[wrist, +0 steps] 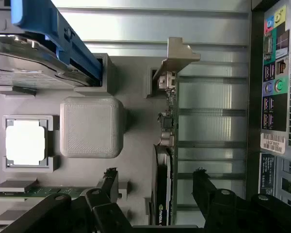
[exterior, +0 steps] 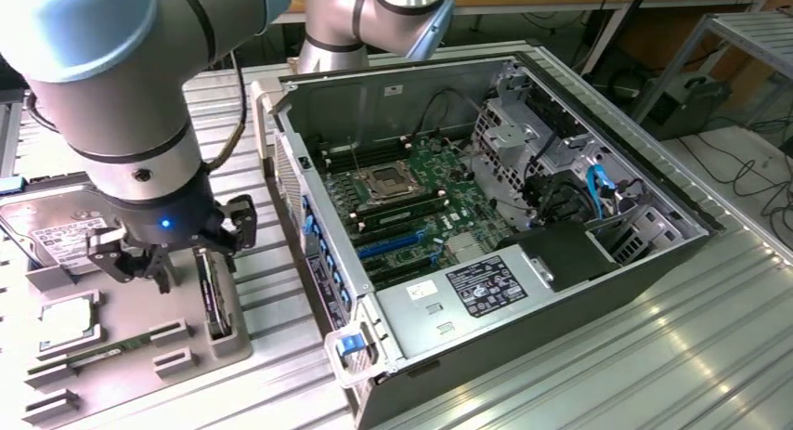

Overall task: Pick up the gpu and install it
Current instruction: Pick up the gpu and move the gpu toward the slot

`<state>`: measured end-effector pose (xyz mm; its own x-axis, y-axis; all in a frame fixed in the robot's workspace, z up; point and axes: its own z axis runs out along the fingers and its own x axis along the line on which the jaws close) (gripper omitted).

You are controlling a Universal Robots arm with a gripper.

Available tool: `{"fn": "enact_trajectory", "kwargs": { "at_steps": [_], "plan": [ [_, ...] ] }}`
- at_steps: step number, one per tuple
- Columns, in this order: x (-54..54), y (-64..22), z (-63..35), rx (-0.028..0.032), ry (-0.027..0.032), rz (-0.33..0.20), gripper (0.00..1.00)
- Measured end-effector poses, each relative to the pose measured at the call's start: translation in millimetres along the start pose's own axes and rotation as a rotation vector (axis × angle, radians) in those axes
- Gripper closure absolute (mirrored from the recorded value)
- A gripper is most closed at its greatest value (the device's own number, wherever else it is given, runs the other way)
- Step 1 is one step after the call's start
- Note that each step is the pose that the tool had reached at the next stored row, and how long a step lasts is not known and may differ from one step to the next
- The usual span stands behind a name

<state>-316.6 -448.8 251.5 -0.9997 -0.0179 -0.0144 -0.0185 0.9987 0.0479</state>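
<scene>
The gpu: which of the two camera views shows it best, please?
The wrist view: the gpu stands on edge in the gray tray, its silver bracket plain to see. In the exterior view the gpu is a thin dark strip close to the gripper.

The pincer (wrist: 155,177), fingers spread wide, flanks the gpu (wrist: 162,187) standing on edge in the gray tray (wrist: 136,138).

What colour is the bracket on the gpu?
The bracket of the gpu is silver-grey; the wrist view shows it best.
</scene>
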Motion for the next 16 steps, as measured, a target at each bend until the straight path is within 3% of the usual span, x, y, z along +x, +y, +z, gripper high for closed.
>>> {"fn": "enact_trajectory", "kwargs": {
  "at_steps": [2,3,6,11,16],
  "plan": [
    [-2.4,-3.2,24.8,0.0008,-0.0011,0.036,0.27],
    [-5.0,-3.4,26.7,0.0009,-0.0012,0.038,0.29],
    [-5.2,-3.5,31.5,0.0003,-0.0012,0.038,0.72],
    [-5.2,-3.4,28.3,-0.0003,-0.0011,0.038,0.72],
    [-5.4,-2.7,14.4,-0.0003,-0.0011,0.038,0.72]
  ]
}}
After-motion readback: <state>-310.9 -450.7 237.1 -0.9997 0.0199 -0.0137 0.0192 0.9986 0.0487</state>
